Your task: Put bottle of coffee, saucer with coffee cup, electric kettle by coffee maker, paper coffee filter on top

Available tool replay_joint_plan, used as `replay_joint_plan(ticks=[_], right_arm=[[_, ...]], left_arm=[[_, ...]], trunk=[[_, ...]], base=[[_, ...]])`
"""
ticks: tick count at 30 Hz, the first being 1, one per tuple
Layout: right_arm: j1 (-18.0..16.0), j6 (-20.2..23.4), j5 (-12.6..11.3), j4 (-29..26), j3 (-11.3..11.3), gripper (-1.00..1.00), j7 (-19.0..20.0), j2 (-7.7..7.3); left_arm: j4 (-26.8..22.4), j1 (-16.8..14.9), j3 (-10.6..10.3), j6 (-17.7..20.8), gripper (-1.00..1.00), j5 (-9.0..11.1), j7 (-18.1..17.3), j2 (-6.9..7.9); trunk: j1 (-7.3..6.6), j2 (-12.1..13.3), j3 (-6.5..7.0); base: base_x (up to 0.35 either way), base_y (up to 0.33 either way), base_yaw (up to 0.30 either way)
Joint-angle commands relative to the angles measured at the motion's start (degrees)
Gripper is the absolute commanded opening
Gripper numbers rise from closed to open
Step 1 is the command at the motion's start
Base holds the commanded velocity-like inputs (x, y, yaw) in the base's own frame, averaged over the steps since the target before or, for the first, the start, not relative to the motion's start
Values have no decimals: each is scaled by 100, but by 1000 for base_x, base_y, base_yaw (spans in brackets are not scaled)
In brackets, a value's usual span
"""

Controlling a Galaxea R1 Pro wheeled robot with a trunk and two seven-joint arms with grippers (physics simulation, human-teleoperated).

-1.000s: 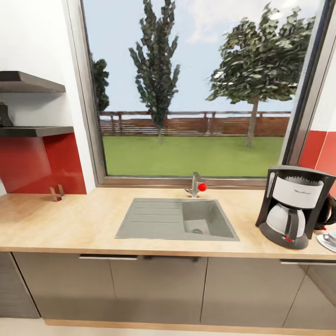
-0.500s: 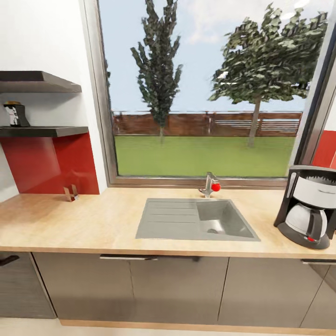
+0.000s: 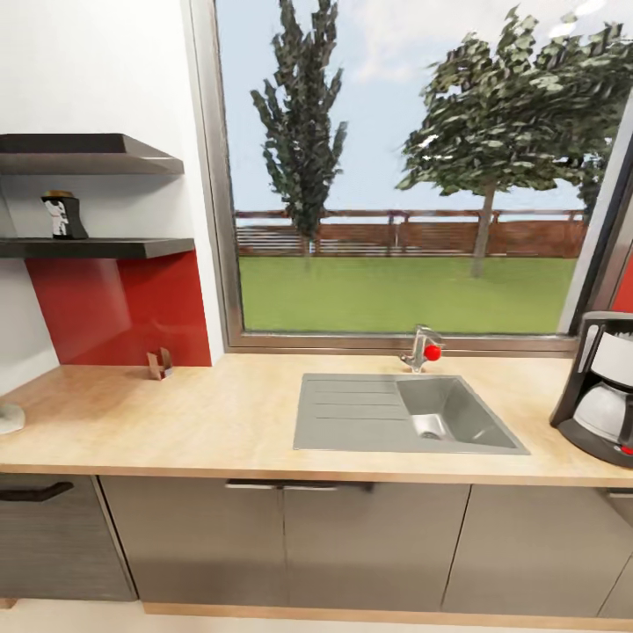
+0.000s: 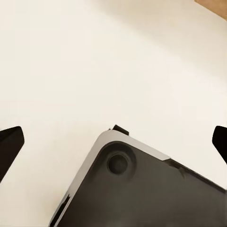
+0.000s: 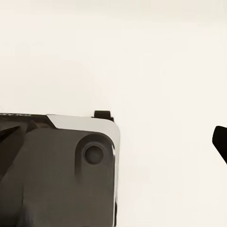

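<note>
Daylight from a wide window falls on the long beige counter [image 3: 202,422], with a grey sink [image 3: 404,424] set in it and a red-knobbed tap [image 3: 424,349] behind. From the sink, the coffee maker [image 3: 600,394] stands on the counter at about 3 o'clock, cut by the picture's edge. Its top is partly out of view, so I cannot tell whether a filter rests there. At about 10 o'clock from the sink the kitchen shelf [image 3: 97,248] carries the bottle of coffee [image 3: 62,215], upright on the lower board against the white wall. A small brown holder [image 3: 159,363] sits at the back of the counter below the shelf, and part of a pale rounded thing [image 3: 9,418] shows at the counter's far 9 o'clock end; what it is I cannot say.

Both wrist views look down on pale floor and the robot's dark base. The left pincer [image 4: 113,142] has its fingertips [image 4: 10,144] set wide apart with nothing between them. The right pincer [image 5: 113,142] is likewise spread and empty.

As I judge it, only the coffee maker's place is settled. The bottle is not yet fetched, and the saucer, cup, kettle and filter cannot be checked here.
</note>
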Motion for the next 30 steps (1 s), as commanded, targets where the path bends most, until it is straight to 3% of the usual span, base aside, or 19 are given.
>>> replay_joint_plan(ticks=[1, 14, 19, 24, 30], right_arm=[[-6, -40, 25, 21, 4, 100, -5, 6], [-7, -112, 9, 24, -1, 100, -5, 28], [-7, -176, -437, 17, -5, 100, -4, -28], [-7, -544, -534, 16, -3, 100, -67, -30], [-5, -659, -545, 16, 3, 100, -271, -14]], left_arm=[[-5, 2, -48, -8, 100, 42, 8, 1], [-4, 2, -72, 17, 100, -21, 4, -10], [-4, 2, -74, 65, 100, -28, 8, -6], [-4, 2, -63, 52, 100, -13, 8, 3], [-4, 2, -65, 40, 100, -20, 8, -7]], trunk=[[2, -4, -1], [2, -4, -1], [2, -4, 7], [2, -4, 16], [2, -4, 17]], base=[[0, 342, 0], [0, 342, 0], [0, 342, -153], [0, 342, -118], [0, 342, -17]])
